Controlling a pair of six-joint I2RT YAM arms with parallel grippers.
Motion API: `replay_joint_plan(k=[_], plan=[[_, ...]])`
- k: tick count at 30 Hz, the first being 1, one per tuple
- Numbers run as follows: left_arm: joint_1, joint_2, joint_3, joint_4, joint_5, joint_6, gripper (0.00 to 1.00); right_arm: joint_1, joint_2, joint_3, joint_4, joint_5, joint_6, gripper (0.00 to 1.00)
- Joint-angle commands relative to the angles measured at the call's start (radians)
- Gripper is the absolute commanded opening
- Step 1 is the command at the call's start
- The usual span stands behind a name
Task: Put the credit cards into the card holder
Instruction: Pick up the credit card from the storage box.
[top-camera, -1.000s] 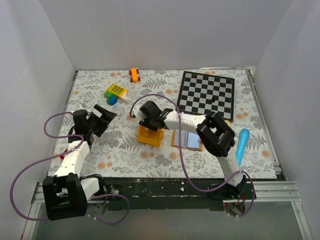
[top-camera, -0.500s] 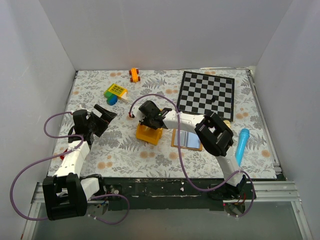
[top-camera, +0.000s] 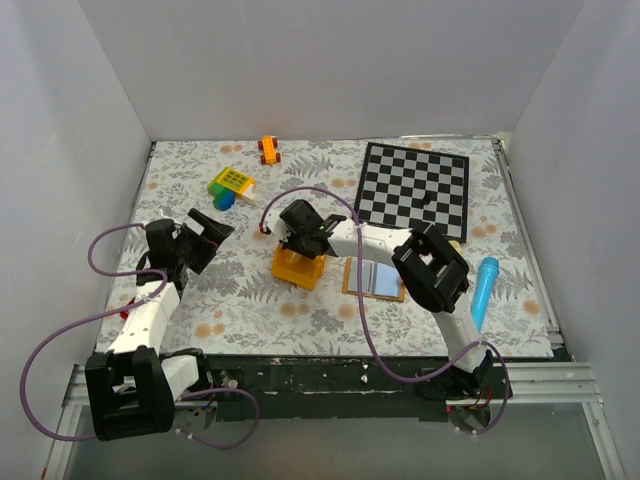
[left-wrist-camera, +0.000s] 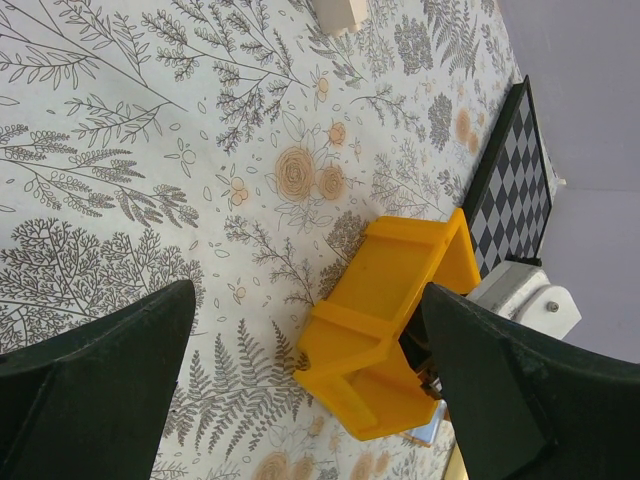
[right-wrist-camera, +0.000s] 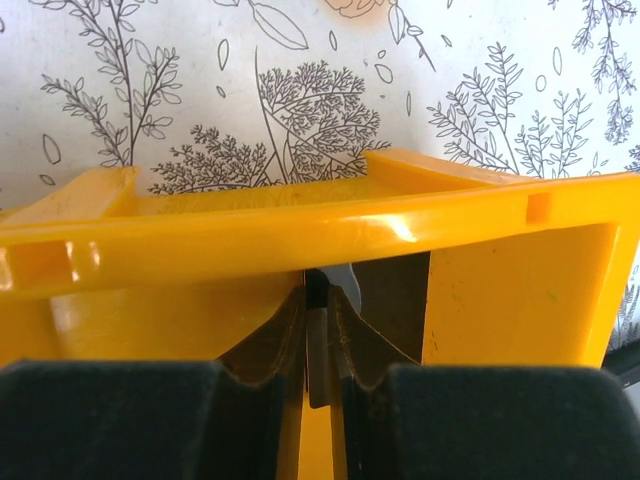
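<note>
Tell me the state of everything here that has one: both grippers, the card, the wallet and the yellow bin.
Left gripper: open, holding nothing.
Right gripper: shut on what looks like a thin dark card, down in the bin.
Card: pinched on edge, not in the wallet.
Wallet: lying open, blue-grey inside facing up.
Yellow bin: open-topped, no lid.

The table cover (top-camera: 250, 300) is white, printed with grey ferns and pale orange flowers. The bin (top-camera: 300, 268) is bright yellow, the board (top-camera: 415, 188) chequered black and white. The wallet (top-camera: 378, 283) is tan-edged, pale blue inside. The card (right-wrist-camera: 316, 345) looks dark.
</note>
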Motion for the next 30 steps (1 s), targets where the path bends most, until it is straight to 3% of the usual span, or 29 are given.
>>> replay_joint_plan(k=[1, 16, 30], plan=[[0.005, -0.003, -0.010, 0.017, 0.011, 0.002, 0.98, 0.002, -0.054, -0.040, -0.036, -0.085, 0.049, 0.01], [0.006, -0.005, -0.012, 0.016, 0.009, 0.002, 0.98, 0.007, -0.136, -0.046, -0.037, -0.086, 0.055, 0.01], [0.006, -0.006, -0.013, 0.019, 0.012, 0.001, 0.98, 0.005, -0.160, -0.034, -0.016, 0.015, 0.035, 0.01]])
